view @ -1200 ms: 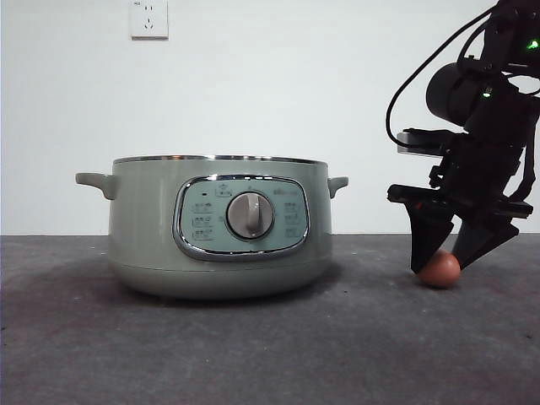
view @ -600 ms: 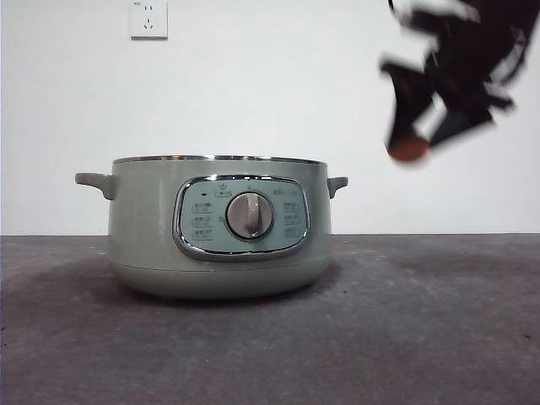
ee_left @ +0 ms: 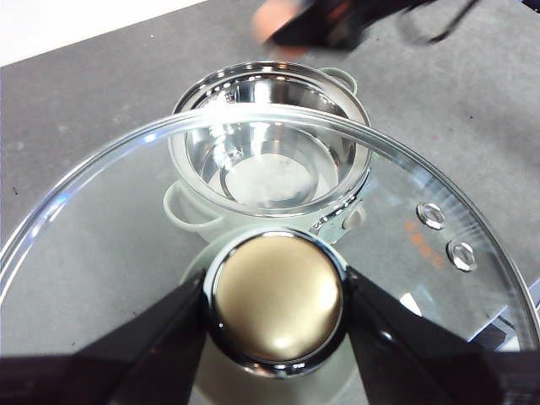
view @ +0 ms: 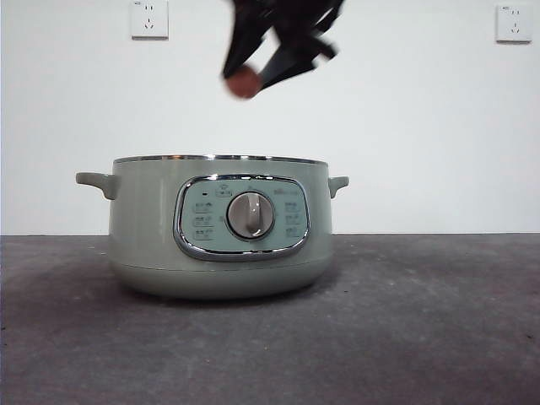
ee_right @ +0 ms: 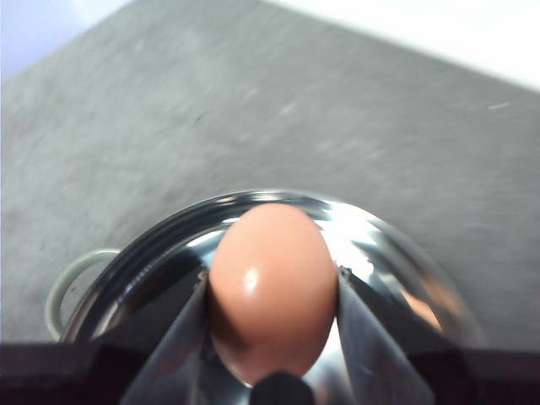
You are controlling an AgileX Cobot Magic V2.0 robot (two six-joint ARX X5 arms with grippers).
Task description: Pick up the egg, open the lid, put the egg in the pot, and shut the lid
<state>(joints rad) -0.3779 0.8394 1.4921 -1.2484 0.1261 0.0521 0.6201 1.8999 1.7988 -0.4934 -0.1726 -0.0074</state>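
Observation:
The pale green pot (view: 143,219) stands open in the middle of the table, its steel inside bare (ee_left: 270,173). High over its rim the egg (view: 245,82) hangs, blurred, with my right gripper (view: 247,78) shut on it. In the right wrist view the reddish-brown egg (ee_right: 272,283) sits between the jaws, above the pot's shiny rim (ee_right: 160,245). My left gripper (ee_left: 277,299) is shut on the knob (ee_left: 278,291) of the glass lid (ee_left: 110,211). It holds the lid in the air, off to one side of the pot and out of the front view.
A dark grey table top (view: 422,321) stretches around the pot, with a white wall behind. Two wall sockets (view: 149,18) (view: 513,23) sit high on that wall. The pot's small side handles (view: 94,180) stick out at both sides.
My right gripper has lifted the egg off the table at the right and carried it up and leftwards to above the pot. The pot has not moved.

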